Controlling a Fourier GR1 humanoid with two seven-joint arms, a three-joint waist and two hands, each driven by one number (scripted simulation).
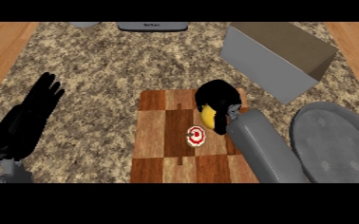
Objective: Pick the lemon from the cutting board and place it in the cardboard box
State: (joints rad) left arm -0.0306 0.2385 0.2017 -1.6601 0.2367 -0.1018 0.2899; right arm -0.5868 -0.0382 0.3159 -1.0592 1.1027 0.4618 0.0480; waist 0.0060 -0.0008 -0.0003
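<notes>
Far to the left of the working hand, the left hand [32, 111] rests open, fingers up, by the view's edge. Just below and left of the right hand [219, 97], a small red-and-white disc [196, 136] lies on the cutting board [161, 137]. The right hand is curled round the lemon [207, 117] over the board's far right part. Only a bright yellow sliver shows, so its long axis cannot be told. The cardboard box [266, 69] stands up and to the right of this hand, near but apart, so the carry likely runs that way.

One cutting board [161, 144], one lemon [207, 117], one cardboard box [277, 59], one plate [329, 144], one red-and-white disc [196, 136]; two hands: left hand [32, 116], right hand [219, 96].
</notes>
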